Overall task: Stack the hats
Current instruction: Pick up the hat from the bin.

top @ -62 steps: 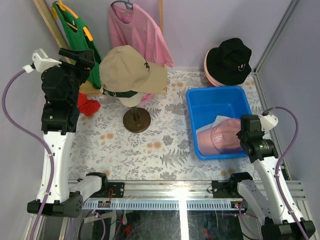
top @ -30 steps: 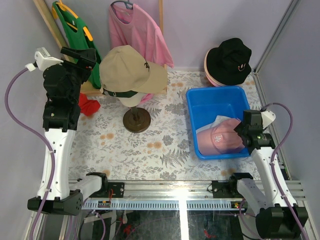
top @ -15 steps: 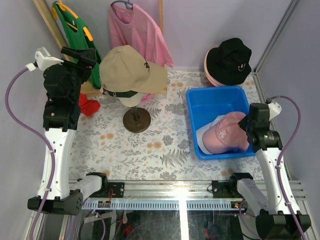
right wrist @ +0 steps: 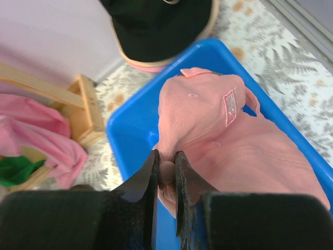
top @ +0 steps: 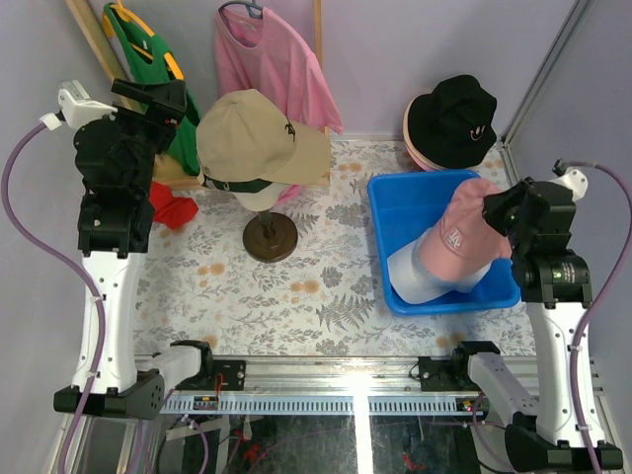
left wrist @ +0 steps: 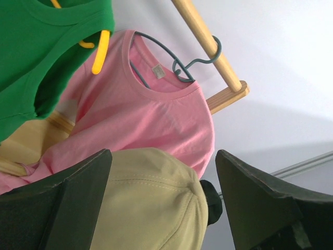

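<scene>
My right gripper (top: 491, 212) (right wrist: 165, 156) is shut on the crown fabric of a pink baseball cap (top: 462, 237) (right wrist: 208, 120), which it holds raised over the blue bin (top: 425, 183) (right wrist: 130, 135). A whitish piece (top: 413, 273) shows under the cap; I cannot tell whether it is a separate hat. A tan cap (top: 252, 138) (left wrist: 151, 203) sits over a dark green cap (top: 242, 185) on the mannequin head. My left gripper (top: 163, 107) (left wrist: 162, 152) hangs open, high at the back left, beside the tan cap and apart from it. A black bucket hat (top: 452, 118) (right wrist: 156, 23) rests on a pink one (top: 413, 146) at the back right.
A pink T-shirt (top: 272, 59) (left wrist: 145, 109) and a green T-shirt (top: 138, 49) (left wrist: 41, 47) hang from a wooden rack (left wrist: 208, 47) at the back. The mannequin's round base (top: 271, 239) stands mid-table. A red cloth (top: 170, 207) lies at the left. Walls close in on both sides.
My right gripper has shut on the pink cap and lifted it up and back out of the bin. The left arm has shifted slightly upward and stays open.
</scene>
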Tool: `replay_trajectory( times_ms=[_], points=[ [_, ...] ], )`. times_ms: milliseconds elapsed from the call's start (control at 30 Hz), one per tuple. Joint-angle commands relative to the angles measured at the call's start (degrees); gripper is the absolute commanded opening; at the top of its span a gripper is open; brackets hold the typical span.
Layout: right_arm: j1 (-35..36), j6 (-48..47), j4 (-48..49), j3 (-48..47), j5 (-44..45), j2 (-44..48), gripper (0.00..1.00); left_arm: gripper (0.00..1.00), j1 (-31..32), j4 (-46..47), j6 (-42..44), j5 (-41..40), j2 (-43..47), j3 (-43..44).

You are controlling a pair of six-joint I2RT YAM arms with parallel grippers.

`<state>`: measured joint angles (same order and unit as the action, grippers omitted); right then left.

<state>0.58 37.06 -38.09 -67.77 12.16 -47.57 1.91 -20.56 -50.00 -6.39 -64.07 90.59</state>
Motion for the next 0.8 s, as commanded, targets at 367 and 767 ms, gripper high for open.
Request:
replay_trajectory(
  times_ms=[367, 767],
  points=[
    [-0.14, 2.99, 29.96, -23.74, -38.21, -10.90, 0.00, 0.82, 0.40, 8.74, -2.39, 22.51, -7.18, 9.13],
    [0.01, 39.08, 72.54, -42.74, -60.81, -30.32, 0.00, 0.83, 0.38, 23.46, -14.01, 43.21, -13.33, 13.48]
  ],
)
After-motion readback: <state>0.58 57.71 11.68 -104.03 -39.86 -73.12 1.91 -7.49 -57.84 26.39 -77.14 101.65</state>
